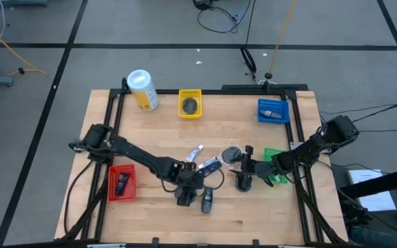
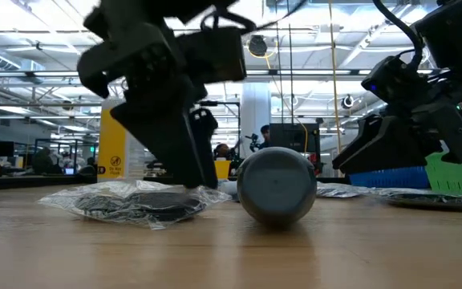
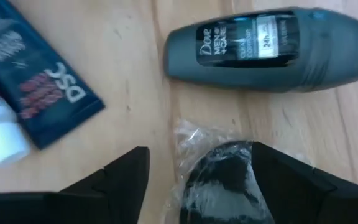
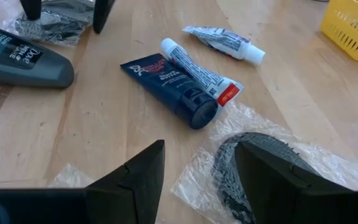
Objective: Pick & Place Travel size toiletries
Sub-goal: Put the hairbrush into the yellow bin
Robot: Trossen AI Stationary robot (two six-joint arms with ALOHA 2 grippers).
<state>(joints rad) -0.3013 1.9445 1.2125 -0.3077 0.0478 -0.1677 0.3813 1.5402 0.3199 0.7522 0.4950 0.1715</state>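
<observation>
Between your left gripper's (image 3: 194,180) spread fingers lies a bagged dark disc (image 3: 219,180); your right gripper (image 4: 197,180), partly closed, is at another.

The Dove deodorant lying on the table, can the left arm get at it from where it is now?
Probably yes. The left gripper hangs open over a bagged dark item, and the deodorant lies just beyond it with bare wood between.

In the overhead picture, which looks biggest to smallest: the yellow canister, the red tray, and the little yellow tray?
1. Yellow canister, standing upright.
2. Red tray, close behind, so that order is unsure.
3. Yellow tray, plainly the smallest.
</observation>
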